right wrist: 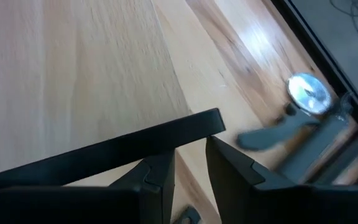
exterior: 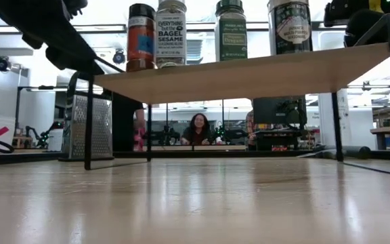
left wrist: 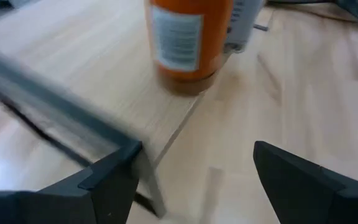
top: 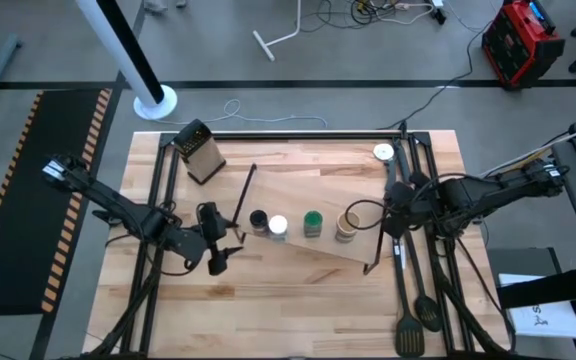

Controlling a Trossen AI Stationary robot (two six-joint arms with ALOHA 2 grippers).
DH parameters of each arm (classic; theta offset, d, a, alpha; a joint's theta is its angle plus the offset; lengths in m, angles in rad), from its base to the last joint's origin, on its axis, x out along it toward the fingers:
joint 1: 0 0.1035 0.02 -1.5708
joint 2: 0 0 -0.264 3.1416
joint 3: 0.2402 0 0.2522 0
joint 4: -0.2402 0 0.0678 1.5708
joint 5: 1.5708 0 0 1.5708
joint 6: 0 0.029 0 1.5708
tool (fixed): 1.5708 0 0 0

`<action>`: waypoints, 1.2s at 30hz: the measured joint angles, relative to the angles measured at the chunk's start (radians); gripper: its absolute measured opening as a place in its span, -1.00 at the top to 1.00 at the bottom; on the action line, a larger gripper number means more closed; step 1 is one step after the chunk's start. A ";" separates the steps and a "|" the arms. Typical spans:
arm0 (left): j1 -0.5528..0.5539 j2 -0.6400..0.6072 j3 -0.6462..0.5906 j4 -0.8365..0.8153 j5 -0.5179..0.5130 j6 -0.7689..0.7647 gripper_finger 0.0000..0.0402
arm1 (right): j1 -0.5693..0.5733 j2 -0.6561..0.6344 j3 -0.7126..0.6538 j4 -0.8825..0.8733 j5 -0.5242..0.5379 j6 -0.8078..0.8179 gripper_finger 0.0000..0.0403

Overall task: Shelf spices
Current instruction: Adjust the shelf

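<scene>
The shelf point(top: 308, 190), a light-wood board on thin black frame ends, stands slanted at the table's middle. Four spice jars stand in a row on it: black lid point(top: 258, 219), white point(top: 278, 226), green point(top: 312, 223), tan point(top: 346, 226). The low view shows them on the board point(exterior: 249, 71). My left gripper point(top: 222, 240) is open and empty by the shelf's left end, short of the orange black-lidded jar point(left wrist: 185, 43). My right gripper point(top: 389, 218) is at the shelf's right frame end, its fingers nearly together. My right gripper point(right wrist: 190, 152) is at the corner of the shelf's right black frame end point(right wrist: 204, 127), fingers slanting down from the table's right side. The frame's top bar hides both fingertips, so the exact part and hold cannot be told. The shelf stands on its legs on the table.
A box grater point(top: 200, 152) stands at the far left of the shelf. A round white dial-faced object point(top: 384, 152) lies at the far right, and dark spatulas point(top: 413, 310) at the near right. People show beyond the table point(exterior: 198, 129).
</scene>
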 joint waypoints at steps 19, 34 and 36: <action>-0.056 -0.004 0.029 -0.063 0.071 -0.128 -0.47 | -0.083 0.060 0.002 0.077 -0.046 -0.134 0.64; -0.087 -0.002 0.077 -0.214 0.003 -0.193 -0.37 | -0.102 0.057 0.002 0.080 -0.056 -0.156 0.64; -0.087 -0.002 0.077 -0.215 0.002 -0.194 -0.33 | -0.102 0.057 0.002 0.082 -0.055 -0.156 0.64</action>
